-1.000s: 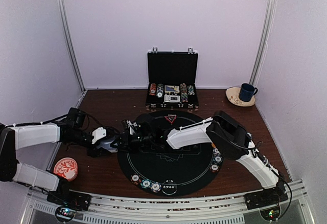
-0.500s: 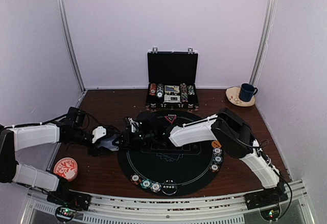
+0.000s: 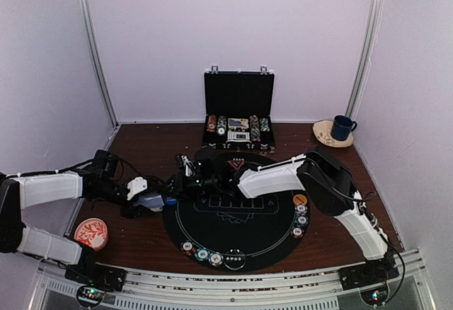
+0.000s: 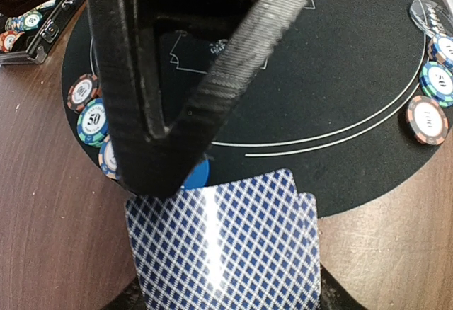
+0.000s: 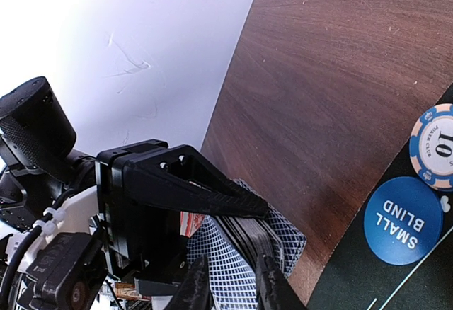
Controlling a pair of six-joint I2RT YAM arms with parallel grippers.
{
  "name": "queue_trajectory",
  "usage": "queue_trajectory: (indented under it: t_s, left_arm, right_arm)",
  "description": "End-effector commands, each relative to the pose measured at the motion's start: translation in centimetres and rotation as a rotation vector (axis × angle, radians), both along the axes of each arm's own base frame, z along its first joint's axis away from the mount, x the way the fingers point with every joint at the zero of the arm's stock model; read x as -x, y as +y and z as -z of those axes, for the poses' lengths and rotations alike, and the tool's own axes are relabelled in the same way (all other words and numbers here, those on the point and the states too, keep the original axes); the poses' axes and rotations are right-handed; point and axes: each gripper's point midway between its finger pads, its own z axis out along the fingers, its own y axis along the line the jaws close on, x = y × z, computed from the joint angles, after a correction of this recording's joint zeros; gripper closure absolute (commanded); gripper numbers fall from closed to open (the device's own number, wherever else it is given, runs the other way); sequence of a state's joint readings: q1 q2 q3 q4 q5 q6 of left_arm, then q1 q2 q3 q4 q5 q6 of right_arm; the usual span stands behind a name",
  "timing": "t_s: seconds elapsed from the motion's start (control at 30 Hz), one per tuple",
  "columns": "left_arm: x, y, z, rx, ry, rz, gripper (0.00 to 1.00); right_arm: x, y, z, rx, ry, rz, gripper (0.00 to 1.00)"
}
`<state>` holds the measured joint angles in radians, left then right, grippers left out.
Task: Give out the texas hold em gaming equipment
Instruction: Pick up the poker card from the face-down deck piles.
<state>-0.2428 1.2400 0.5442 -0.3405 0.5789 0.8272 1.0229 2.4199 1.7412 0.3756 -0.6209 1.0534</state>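
My left gripper [image 3: 151, 200] is shut on a deck of blue-diamond-backed playing cards [image 4: 230, 253] at the left edge of the round black mat [image 3: 233, 233]. In the left wrist view [image 4: 185, 204] my right gripper's finger lies over the deck. My right gripper [image 3: 186, 181] hovers just right of the deck. In the right wrist view [image 5: 232, 276] the deck shows between its narrow-set fingers. A blue "small blind" disc [image 5: 405, 219] lies on the mat beside a striped chip [image 5: 435, 146]. A red triangle marker [image 3: 236, 164] lies at the mat's far edge.
Striped chips lie along the mat's near rim [image 3: 203, 253] and right rim [image 3: 301, 219], below an orange disc [image 3: 300, 199]. The open black briefcase [image 3: 238, 112] stands at the back. A red-and-white dish [image 3: 91, 232] lies front left. A blue mug on a plate [image 3: 343, 127] stands back right.
My right gripper has moved up a little, still close to the deck. My left gripper has stayed in place with the deck.
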Motion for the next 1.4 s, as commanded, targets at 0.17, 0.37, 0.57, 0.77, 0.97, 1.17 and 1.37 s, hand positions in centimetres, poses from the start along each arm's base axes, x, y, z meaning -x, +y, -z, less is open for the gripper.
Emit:
queue_trajectory:
  t_s: [0.17, 0.37, 0.57, 0.77, 0.97, 1.17, 1.37]
  left_arm:
    - [-0.1, 0.1, -0.1, 0.008, -0.004, -0.010, 0.67]
    - [-0.1, 0.1, -0.1, 0.008, -0.003, -0.010, 0.67]
    - [-0.1, 0.1, -0.2, 0.011, -0.004, -0.008, 0.68]
    - [0.0, 0.0, -0.2, 0.013, -0.006, -0.007, 0.70]
    - [0.0, 0.0, -0.2, 0.013, -0.006, -0.006, 0.71]
    - [0.0, 0.0, -0.2, 0.013, -0.007, -0.007, 0.72]
    - [0.0, 0.1, -0.2, 0.012, -0.006, -0.009, 0.73]
  right_arm:
    - [-0.4, 0.7, -1.8, -0.022, -0.046, 0.002, 0.69]
    - [-0.1, 1.0, -1.5, -0.024, -0.051, -0.012, 0.74]
    - [-0.3, 1.0, -0.4, 0.013, -0.061, 0.000, 0.70]
    - [-0.4, 0.9, -0.2, 0.023, -0.078, 0.003, 0.65]
    - [-0.7, 0.6, 0.3, 0.054, -0.089, 0.019, 0.65]
    - [-0.2, 0.6, 0.8, 0.056, -0.085, 0.001, 0.66]
    - [0.6, 1.1, 0.8, 0.051, -0.095, -0.031, 0.69]
